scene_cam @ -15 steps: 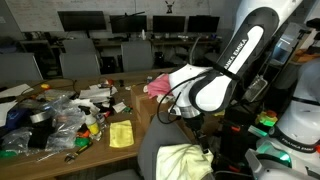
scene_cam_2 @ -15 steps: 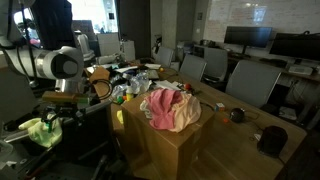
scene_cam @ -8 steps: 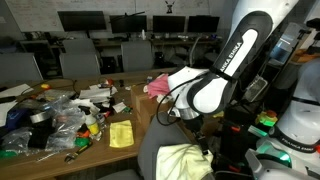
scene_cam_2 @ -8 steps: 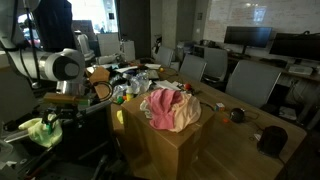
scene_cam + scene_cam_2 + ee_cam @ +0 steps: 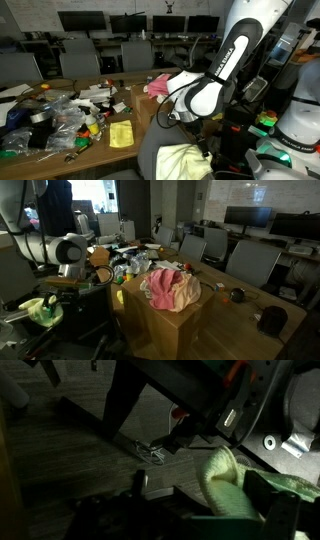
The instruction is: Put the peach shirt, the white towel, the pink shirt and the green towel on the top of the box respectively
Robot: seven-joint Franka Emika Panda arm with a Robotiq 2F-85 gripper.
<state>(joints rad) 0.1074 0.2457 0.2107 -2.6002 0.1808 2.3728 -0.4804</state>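
Dim office lab, rows of dark monitors (image 5: 82, 20) and grey chairs (image 5: 78, 62) lining the back wall. A long wooden tabletop (image 5: 140, 106) is running across the room, its near end carrying a heap of clear plastic bags and small clutter (image 5: 55, 112).

The white-and-black Panda arm (image 5: 228, 65) is bending down in front of the tabletop; in an exterior view its elbow joint (image 5: 70, 248) is sitting out to the side of the box.

The box (image 5: 165, 330), plain brown cardboard, is standing against the tabletop edge. The pink shirt (image 5: 158, 283) is lying crumpled on its top, and the peach shirt (image 5: 182, 298) is lying pressed against it, spilling toward the near rim. The pink shirt is also showing as a rose patch behind the arm (image 5: 158, 86).

The green towel (image 5: 42, 310) is lying bunched off the box, down on a dark support beside it and lower than the box top; it is filling the lower frame in an exterior view (image 5: 185, 160) and showing as a pale fold in the wrist view (image 5: 225, 485).

A small flat yellow square cloth (image 5: 121, 134) is lying on the tabletop edge.

End effector (image 5: 57, 290) is hanging just above the green towel, fingers spread wide, gripping nothing. Contact with the towel: cannot tell.
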